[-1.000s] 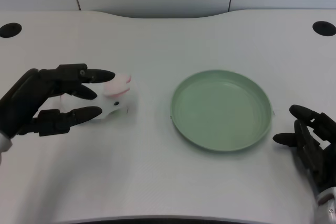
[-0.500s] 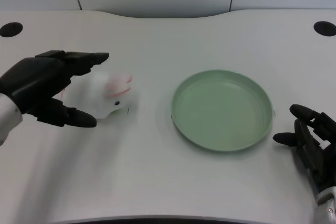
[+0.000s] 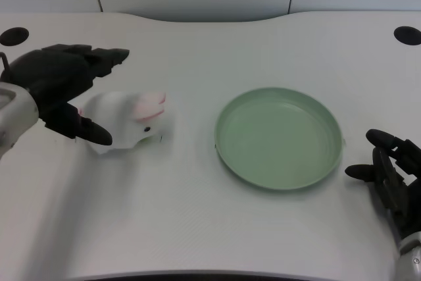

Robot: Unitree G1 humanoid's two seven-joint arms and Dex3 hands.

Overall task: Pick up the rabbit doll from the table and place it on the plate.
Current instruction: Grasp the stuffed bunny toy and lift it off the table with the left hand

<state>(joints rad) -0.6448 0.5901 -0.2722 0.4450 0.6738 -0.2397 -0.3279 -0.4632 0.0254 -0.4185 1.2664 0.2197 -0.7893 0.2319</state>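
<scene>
One rabbit doll (image 3: 129,119) (on the table); one plate (image 3: 278,137); left robot hand (image 3: 60,89) spread, holding nothing.

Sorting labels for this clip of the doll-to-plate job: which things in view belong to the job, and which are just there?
Job:
rabbit doll, on the table
green plate, nothing on it
left hand, open beside the doll

Just there:
white table
two dark holes at its far corners

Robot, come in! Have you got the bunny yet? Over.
Left hand open beside the bunny, not holding it. Bunny lying on the table, left of the green plate. Plate bare, nothing between them. Over.
</scene>
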